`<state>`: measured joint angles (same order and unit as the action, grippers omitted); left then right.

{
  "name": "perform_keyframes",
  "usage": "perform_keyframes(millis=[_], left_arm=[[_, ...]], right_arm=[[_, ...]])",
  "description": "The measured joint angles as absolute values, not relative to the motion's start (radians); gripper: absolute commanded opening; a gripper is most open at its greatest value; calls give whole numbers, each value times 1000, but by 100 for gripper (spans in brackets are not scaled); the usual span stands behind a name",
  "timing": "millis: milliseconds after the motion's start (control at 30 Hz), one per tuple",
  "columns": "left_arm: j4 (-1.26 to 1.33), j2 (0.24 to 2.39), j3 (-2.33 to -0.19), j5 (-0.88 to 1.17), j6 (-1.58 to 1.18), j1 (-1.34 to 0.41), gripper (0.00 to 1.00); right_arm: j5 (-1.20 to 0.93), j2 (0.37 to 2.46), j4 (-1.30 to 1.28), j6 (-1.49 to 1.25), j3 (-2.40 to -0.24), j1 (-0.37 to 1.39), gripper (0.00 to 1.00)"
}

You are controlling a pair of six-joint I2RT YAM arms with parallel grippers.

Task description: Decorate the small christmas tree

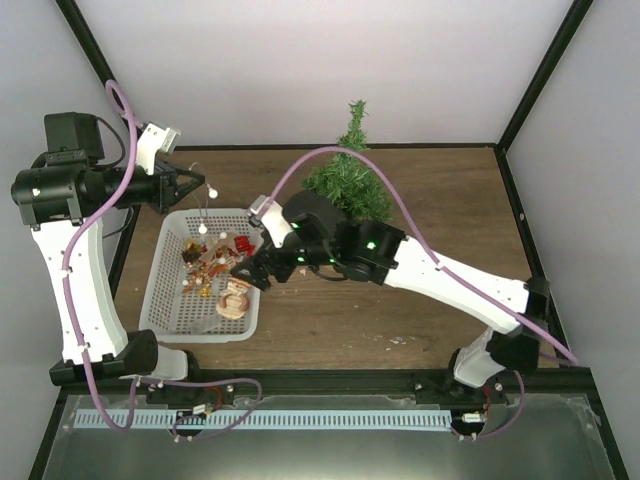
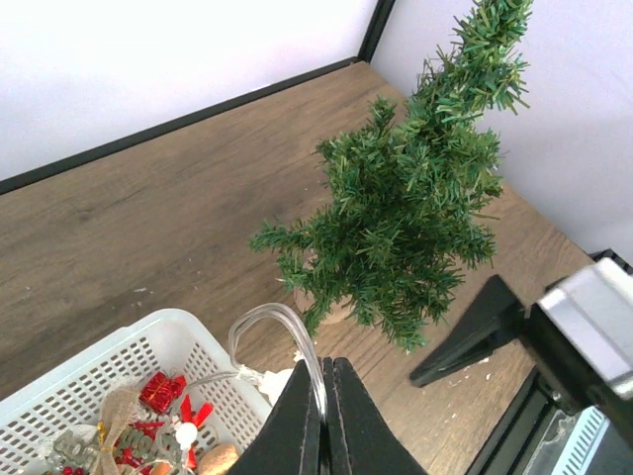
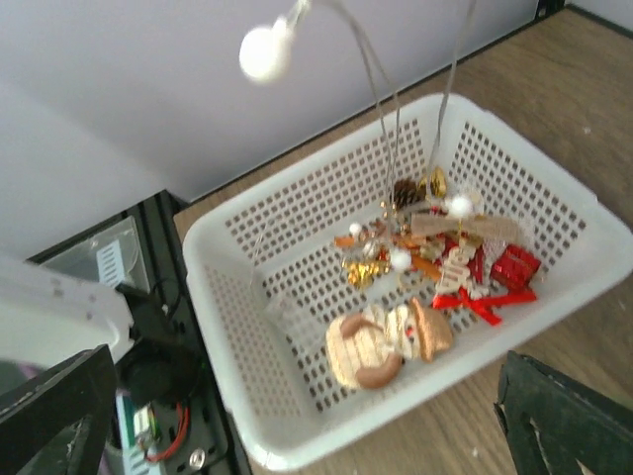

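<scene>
Top external view puts the small christmas tree (image 1: 350, 175) upright on the wooden table (image 1: 450, 200), at about 1 o'clock from the table's middle, near the far edge. The right arm's upper links and a purple cable (image 1: 300, 172) cross in front of its lower branches and hide its foot; in the left wrist view the tree (image 2: 406, 218) is unobstructed, with a bit of tan base (image 2: 331, 309) showing under the boughs. At about 9 o'clock from the tree lies one white basket (image 1: 165, 290) of mixed ornaments, among them a wooden snowman figure (image 3: 381, 341), a red gift box (image 3: 514, 265), a red bow (image 3: 485, 302) and a pine cone (image 3: 406, 190). The left gripper (image 2: 324, 374), above the basket's far rim, is clamped tight on a clear wire (image 2: 267, 322) that hangs down into the basket; at least three white beads (image 3: 262, 49) sit along it. The right gripper (image 1: 248, 272) hovers over the basket's right rim at 3 o'clock, jaws spread wide and gripping nothing. Some script lettering lies among the ornaments but is too blurred to read.
</scene>
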<state>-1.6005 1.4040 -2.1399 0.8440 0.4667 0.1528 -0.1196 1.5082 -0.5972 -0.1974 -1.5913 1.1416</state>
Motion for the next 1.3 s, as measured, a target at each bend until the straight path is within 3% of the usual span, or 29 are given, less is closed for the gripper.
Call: perform_keyframes(millis=[200, 733, 800, 967, 1100, 1167, 1300], left_arm=[[-1602, 1401, -2140, 862, 458, 153, 0], [-1602, 1393, -2131, 944, 421, 153, 0], [-1602, 1382, -2117, 957, 418, 153, 0], [-1602, 1346, -2067, 974, 416, 153, 0], [-1590, 1336, -2052, 971, 413, 155, 0], [-1589, 1336, -2051, 970, 408, 155, 0], [-1574, 1333, -2051, 971, 396, 155, 0]], right_arm=[[-64, 1663, -567, -164, -1744, 1142, 99], [13, 1869, -491, -113, -1891, 1141, 99], [20, 1898, -485, -118, -1915, 1140, 95], [21, 1941, -481, -147, -1970, 1134, 67], [10, 1932, -460, -150, -1967, 1133, 22], [1, 1919, -439, -156, -1957, 1132, 7], [-13, 1894, -431, -170, -1938, 1128, 1]])
